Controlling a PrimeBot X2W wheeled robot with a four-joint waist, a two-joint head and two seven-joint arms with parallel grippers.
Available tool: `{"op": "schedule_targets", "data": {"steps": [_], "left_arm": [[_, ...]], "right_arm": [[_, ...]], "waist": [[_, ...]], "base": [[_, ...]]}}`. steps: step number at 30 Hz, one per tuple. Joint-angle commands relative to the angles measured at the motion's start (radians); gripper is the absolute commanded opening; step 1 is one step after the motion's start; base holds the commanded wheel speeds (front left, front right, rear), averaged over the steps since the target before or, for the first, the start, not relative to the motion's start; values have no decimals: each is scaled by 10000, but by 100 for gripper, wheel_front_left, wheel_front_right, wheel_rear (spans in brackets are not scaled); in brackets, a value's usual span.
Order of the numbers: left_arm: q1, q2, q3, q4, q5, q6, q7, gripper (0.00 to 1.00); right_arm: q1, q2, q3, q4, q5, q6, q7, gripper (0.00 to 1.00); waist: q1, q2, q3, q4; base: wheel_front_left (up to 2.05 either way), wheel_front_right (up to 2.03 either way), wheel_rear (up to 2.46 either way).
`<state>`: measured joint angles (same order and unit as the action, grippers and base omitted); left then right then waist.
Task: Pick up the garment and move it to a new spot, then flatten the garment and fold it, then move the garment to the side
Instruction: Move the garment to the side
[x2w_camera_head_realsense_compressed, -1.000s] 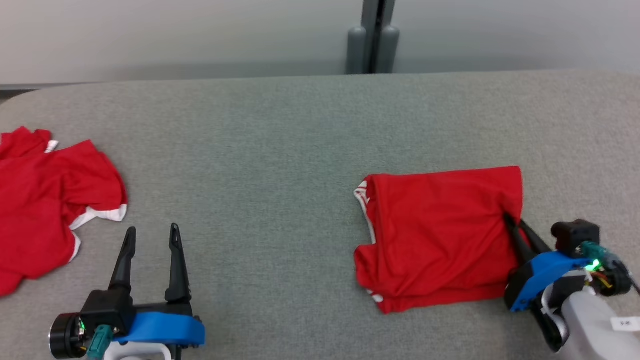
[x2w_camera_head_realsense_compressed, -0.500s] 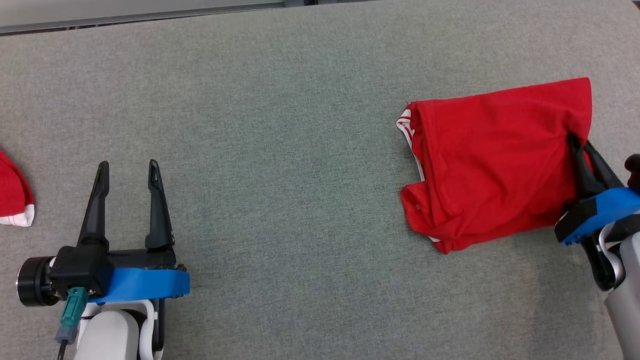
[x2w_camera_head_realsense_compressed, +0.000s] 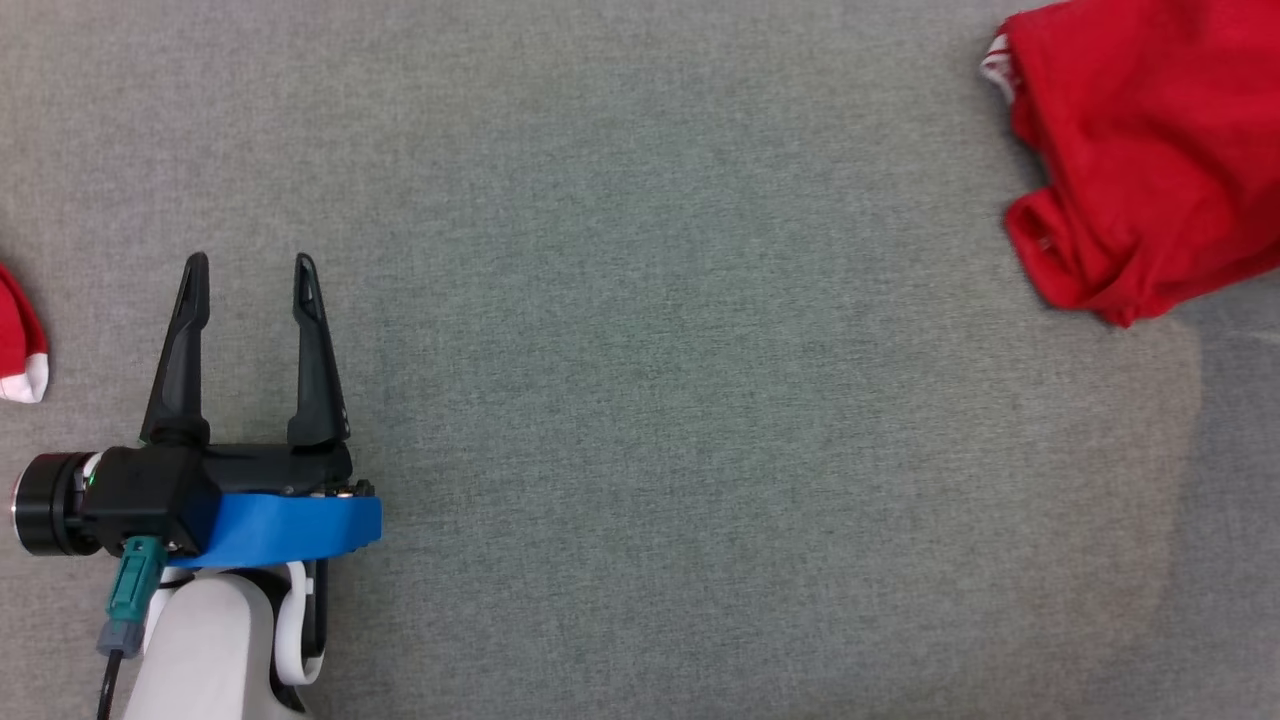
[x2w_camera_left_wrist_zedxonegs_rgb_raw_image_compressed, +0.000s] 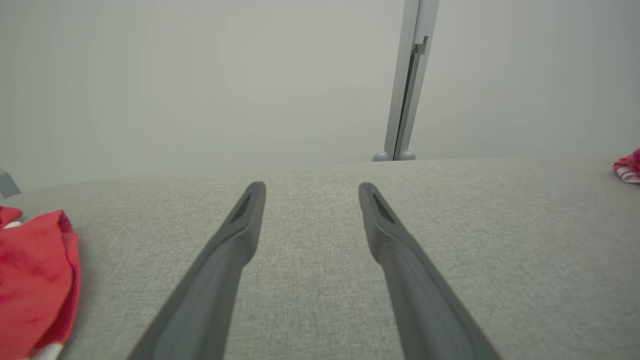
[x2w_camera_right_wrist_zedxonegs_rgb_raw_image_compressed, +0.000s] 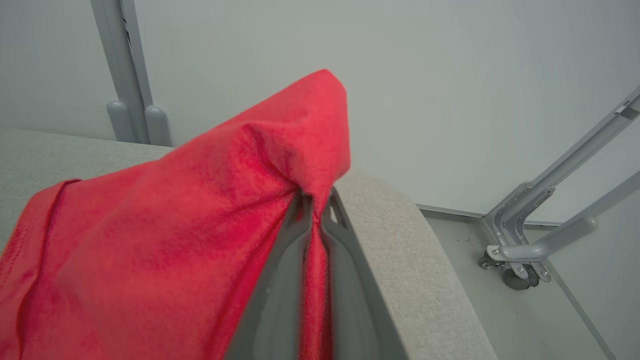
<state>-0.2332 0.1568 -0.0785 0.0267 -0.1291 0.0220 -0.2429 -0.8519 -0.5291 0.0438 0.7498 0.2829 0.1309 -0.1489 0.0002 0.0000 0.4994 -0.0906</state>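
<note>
- Red shirt (x2w_camera_right_wrist_zedxonegs_rgb_raw_image_compressed: 175, 225), looks folded. Its right edge is pinched between the closed fingers of my right gripper (x2w_camera_right_wrist_zedxonegs_rgb_raw_image_compressed: 316, 197). The cloth peaks at the tips and drapes away to the tool's left onto the table.
- Left gripper (x2w_camera_head_realsense_compressed: 250, 275) is spread wide and holds nothing, low over bare table, with the shirt far off to its right.
- Step in hand, my read: sliding the folded shirt aside.
- To do it well I'd drag low and slow so the layers don't shear apart, and not lift the pinched corner any higher.
- The table's rounded edge is just right of the right fingers, so I'd let go only with the shirt lying fully on the top.
- Second red cloth (x2w_camera_head_realsense_compressed: 20, 350) with white trim lies left of the left gripper. Leave it.
- Table (x2w_camera_head_realsense_compressed: 640, 400) is covered in grey woven fabric, probably grabby on the bottom layer.
- Pale wall (x2w_camera_left_wrist_zedxonegs_rgb_raw_image_compressed: 200, 75) and a grey post (x2w_camera_left_wrist_zedxonegs_rgb_raw_image_compressed: 407, 75) are ahead of the left fingers.
- A wheeled metal frame (x2w_camera_right_wrist_zedxonegs_rgb_raw_image_compressed: 520, 270) stands on the floor right of the right gripper.
</note>
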Motion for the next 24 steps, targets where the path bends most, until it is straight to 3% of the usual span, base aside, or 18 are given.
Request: {"op": "schedule_targets", "data": {"steps": [1, 10, 14, 15, 16, 17, 24], "left_arm": [[-269, 36, -29, -80, 84, 48, 15, 100], [-500, 30, -139, -202, 17, 97, -39, 100], [-562, 96, -108, -260, -6, 140, -21, 100], [-573, 107, -96, -283, -13, 142, -19, 100], [-575, 112, -100, -305, -9, 165, -20, 100], [-585, 112, -112, -302, 4, 178, -21, 100], [-423, 141, -86, -128, -100, 241, -48, 100]], "right_arm": [[-420, -347, -114, 296, 0, -2, 91, 0], [-1890, -1673, -584, 2105, -265, -2, 372, 0], [-2231, -1796, -534, 2727, -431, -1, 391, 0], [-2347, -1827, -609, 2907, -462, -2, 398, 13], [-2421, -1819, -726, 3170, -463, -2, 498, 48], [-2447, -1771, -772, 3446, -517, -2, 622, 100], [-2577, -1452, -895, 4039, -1003, -2, -441, 100]], "waist": [[-2, 0, 342, 291], [-2, 0, 834, 785], [-2, 0, 964, 870], [-2, 0, 992, 863], [-2, 0, 1012, 858], [-2, 0, 1007, 865], [-2, 0, 640, 815]], "base": [[0, 0, 0], [0, 0, 0], [0, 0, 0], [0, 0, 0], [0, 0, 0], [0, 0, 0], [0, 0, 0]]}}
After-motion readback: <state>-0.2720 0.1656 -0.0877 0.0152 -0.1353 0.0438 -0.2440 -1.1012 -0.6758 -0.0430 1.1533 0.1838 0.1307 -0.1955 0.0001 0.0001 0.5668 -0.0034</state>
